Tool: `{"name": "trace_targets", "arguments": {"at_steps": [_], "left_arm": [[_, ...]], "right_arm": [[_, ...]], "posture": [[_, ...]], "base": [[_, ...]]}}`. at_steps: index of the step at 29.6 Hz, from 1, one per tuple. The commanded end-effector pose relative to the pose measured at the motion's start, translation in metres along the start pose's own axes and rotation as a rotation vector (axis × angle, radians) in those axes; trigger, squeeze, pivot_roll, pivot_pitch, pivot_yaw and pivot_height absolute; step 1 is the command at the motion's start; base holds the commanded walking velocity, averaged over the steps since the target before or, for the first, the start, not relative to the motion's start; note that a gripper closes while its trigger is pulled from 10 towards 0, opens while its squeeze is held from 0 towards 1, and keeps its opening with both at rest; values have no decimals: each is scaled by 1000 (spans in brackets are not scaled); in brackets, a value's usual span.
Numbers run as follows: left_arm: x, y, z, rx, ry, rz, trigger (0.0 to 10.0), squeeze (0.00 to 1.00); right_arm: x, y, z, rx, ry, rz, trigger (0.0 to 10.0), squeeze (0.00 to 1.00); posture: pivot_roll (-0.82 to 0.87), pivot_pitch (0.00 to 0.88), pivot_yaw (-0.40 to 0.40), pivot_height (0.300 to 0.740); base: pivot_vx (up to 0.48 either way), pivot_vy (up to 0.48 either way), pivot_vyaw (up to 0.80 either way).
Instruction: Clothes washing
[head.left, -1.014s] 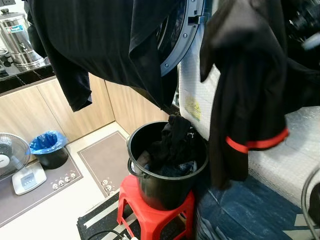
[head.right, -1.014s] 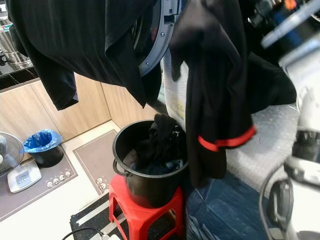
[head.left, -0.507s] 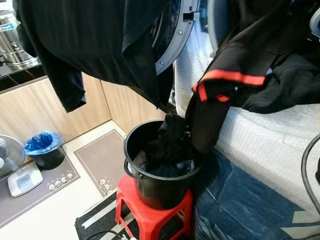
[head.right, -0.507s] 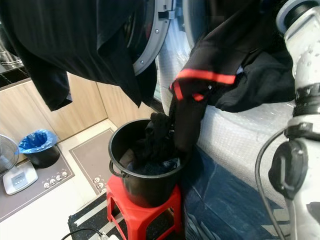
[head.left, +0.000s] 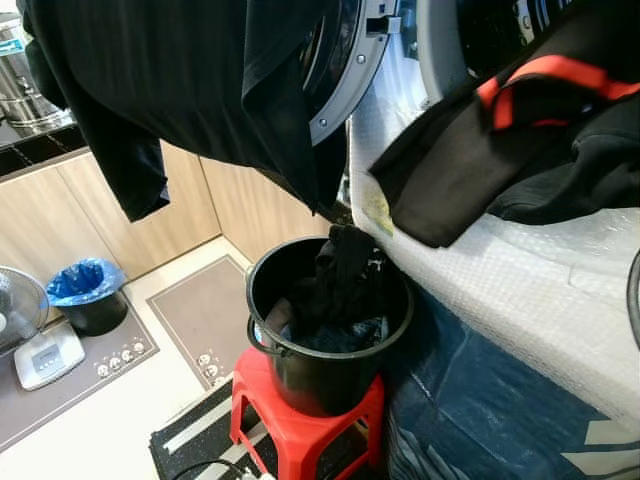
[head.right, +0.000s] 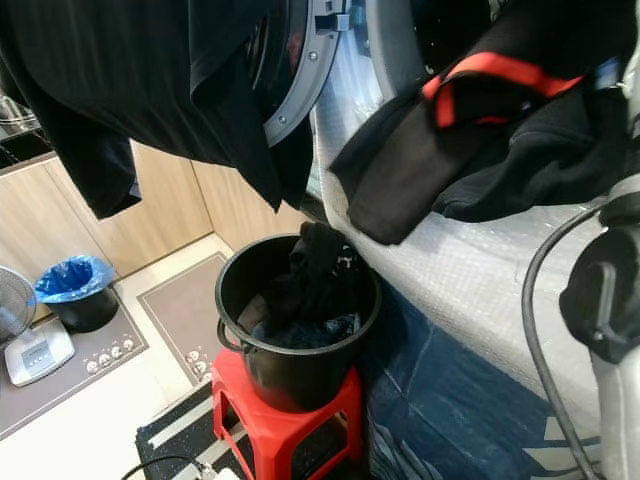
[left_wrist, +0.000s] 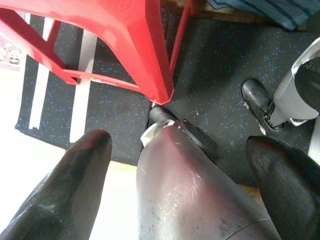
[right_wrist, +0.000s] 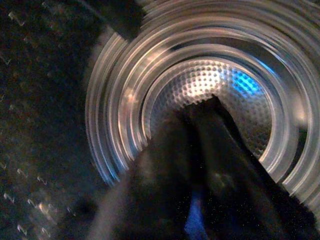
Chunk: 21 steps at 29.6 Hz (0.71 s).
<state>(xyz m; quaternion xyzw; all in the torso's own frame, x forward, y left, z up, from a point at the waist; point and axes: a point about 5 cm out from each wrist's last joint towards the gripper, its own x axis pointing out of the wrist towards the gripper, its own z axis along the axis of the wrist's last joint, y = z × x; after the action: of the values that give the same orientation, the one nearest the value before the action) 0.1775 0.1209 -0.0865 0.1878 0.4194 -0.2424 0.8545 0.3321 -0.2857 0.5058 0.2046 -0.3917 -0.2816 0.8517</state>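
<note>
Right end effector (right_wrist: 200, 150) is pushing toward the washer drum (right_wrist: 210, 85) with its fingers pinched on dark cloth in the right wrist view, the perforated steel wall shining beyond. Left wrist view next: the left end effector (left_wrist: 180, 185) hangs idle with its fingers spread wide and holding nothing, above the speckled mat (left_wrist: 100, 105) and a leg of the red stool (left_wrist: 150, 55). Up to the head views: the black garment with red trim (head.left: 500, 150) is bunched at the washer mouth, one flap sagging over the bubble-wrapped front, while more dark laundry sits in the black bucket (head.left: 320, 370) on the stool. This cloth looks soft, light and floppy, so loose ends will likely trail and snag on the door (head.left: 350, 70); a pinch near the bunched middle should carry more of it in. Against a second ago, the garment no longer hangs down over the bucket, and its red cuff has gone up to the opening.
</note>
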Motion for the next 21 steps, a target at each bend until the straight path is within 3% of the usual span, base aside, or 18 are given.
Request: {"name": "trace_targets", "arguments": {"at_steps": [1,6,8,9,10,14,21], "left_arm": [[-5,-13,-26,-18,97,-40,10000,0],[-5,-15,-27,-20,97,-44,10000,0],[-6,-15,-27,-24,97,-46,10000,0],[-6,-16,-27,-26,96,-47,10000,0],[-6,-16,-27,-26,96,-47,10000,0],[-5,-16,-27,-33,95,-46,10000,0],[-5,-15,-26,-36,92,-37,10000,0]], "right_arm": [[3,0,34,77,-142,-45,10000,0],[-5,17,25,28,-149,24,10000,0],[-13,30,12,-4,-118,85,10000,0],[-21,42,-5,-65,-58,141,10000,0],[-21,42,-5,-65,-58,141,10000,0],[-39,59,-43,-214,92,254,10000,0],[-56,55,-82,-370,233,349,10000,0]], "posture": [[-71,102,33,740],[-70,109,33,740],[-71,119,33,740],[-69,124,32,740],[-69,124,32,740],[-66,135,31,740],[-57,143,33,740]], "base": [[0,0,0],[0,0,0],[0,0,0],[0,0,0],[0,0,0],[0,0,0],[0,0,0]]}}
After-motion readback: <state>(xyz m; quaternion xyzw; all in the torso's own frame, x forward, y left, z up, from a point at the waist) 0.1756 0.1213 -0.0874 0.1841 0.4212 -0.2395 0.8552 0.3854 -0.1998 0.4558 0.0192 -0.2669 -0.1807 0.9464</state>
